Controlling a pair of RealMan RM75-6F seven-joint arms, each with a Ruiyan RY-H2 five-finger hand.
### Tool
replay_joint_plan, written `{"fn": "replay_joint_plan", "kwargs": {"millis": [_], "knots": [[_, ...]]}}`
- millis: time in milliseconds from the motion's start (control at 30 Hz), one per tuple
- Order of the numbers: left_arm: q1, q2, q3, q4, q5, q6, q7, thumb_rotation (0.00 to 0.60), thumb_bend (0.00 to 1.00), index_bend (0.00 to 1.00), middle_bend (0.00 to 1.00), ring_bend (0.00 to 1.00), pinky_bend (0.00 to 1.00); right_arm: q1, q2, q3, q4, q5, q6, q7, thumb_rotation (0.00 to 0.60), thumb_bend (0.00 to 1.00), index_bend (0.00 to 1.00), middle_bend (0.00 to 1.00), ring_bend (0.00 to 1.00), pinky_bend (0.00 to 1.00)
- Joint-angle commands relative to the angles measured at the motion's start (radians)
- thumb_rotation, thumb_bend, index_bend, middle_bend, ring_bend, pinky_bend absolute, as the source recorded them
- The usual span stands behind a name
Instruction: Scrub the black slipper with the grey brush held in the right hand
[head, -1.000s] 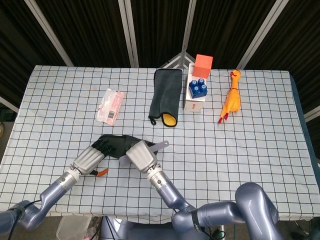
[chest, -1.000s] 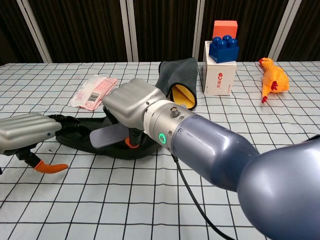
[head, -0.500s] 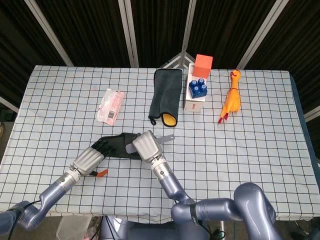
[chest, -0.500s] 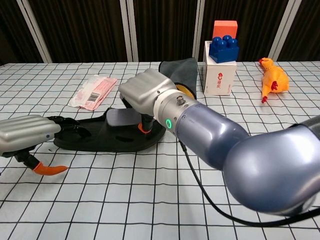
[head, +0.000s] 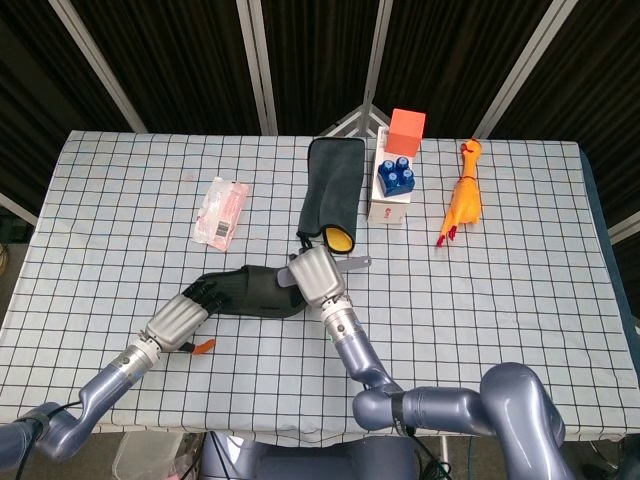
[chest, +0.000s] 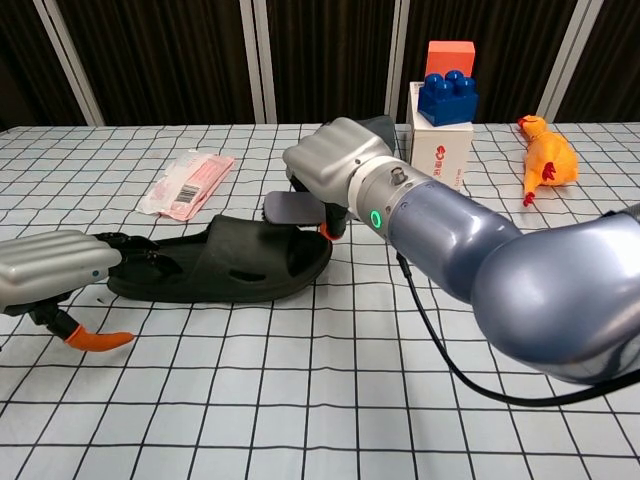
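Note:
The black slipper (head: 245, 291) (chest: 235, 262) lies on the checked tablecloth, toe pointing right. My left hand (head: 177, 321) (chest: 52, 267) reaches in from the left, and its dark fingertips rest on the heel end and hold it down. My right hand (head: 314, 276) (chest: 338, 170) grips the grey brush (chest: 290, 208) at the slipper's toe end, on its far side. The brush handle (head: 356, 263) sticks out to the right of the hand. Whether the bristles touch the slipper is hidden.
A pink packet (head: 221, 211) (chest: 188, 183) lies at the back left. A dark grey cloth with a yellow patch (head: 333, 188) lies just behind my right hand. A white box with a blue brick (head: 392, 186) (chest: 441, 135) and a rubber chicken (head: 463, 198) (chest: 545, 155) are further right.
My right hand has carried the brush from the slipper's middle rightward and away to its toe end, uncovering the strap. The left hand and the slipper have stayed put.

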Motion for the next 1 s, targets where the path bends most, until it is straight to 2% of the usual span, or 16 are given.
{"fn": "replay_joint_plan", "kwargs": {"millis": [33,333,533,633,733,900,1000], "knots": [[0.002,0.003,-0.001,-0.005,0.0,0.004,0.002,0.4,0.46,0.11,0.15,0.05,0.08,-0.003,0.017,-0.011,-0.018,-0.009,0.019,-0.026,0.6,0.93,0.82,0.7,0.63,0.65],[0.016,0.024,-0.002,-0.017,0.045,0.08,-0.068,0.402,0.46,0.09,0.13,0.05,0.09,-0.064,0.151,-0.059,-0.114,-0.013,0.102,-0.106,0.6,0.92,0.82,0.7,0.63,0.65],[0.032,0.033,0.004,0.005,0.129,0.202,-0.188,0.4,0.45,0.03,0.02,0.04,0.11,-0.126,0.252,-0.124,-0.149,0.045,0.114,-0.171,0.6,0.92,0.82,0.7,0.63,0.65],[0.041,0.045,0.006,0.017,0.165,0.265,-0.247,0.402,0.44,0.01,0.01,0.04,0.11,-0.146,0.304,-0.172,-0.184,0.115,0.109,-0.258,0.6,0.92,0.82,0.7,0.63,0.65],[0.048,0.056,0.006,0.022,0.181,0.3,-0.275,0.401,0.43,0.0,0.01,0.04,0.11,-0.155,0.34,-0.195,-0.246,0.213,0.132,-0.353,0.6,0.92,0.82,0.7,0.63,0.65],[0.069,0.081,0.008,0.01,0.187,0.347,-0.308,0.403,0.42,0.0,0.01,0.04,0.11,-0.139,0.37,-0.199,-0.348,0.467,0.208,-0.543,0.6,0.94,0.82,0.7,0.63,0.65],[0.093,0.105,0.01,0.005,0.176,0.376,-0.328,0.401,0.42,0.0,0.01,0.04,0.11,-0.132,0.392,-0.2,-0.394,0.519,0.21,-0.562,0.6,0.97,0.82,0.7,0.63,0.65]]}}
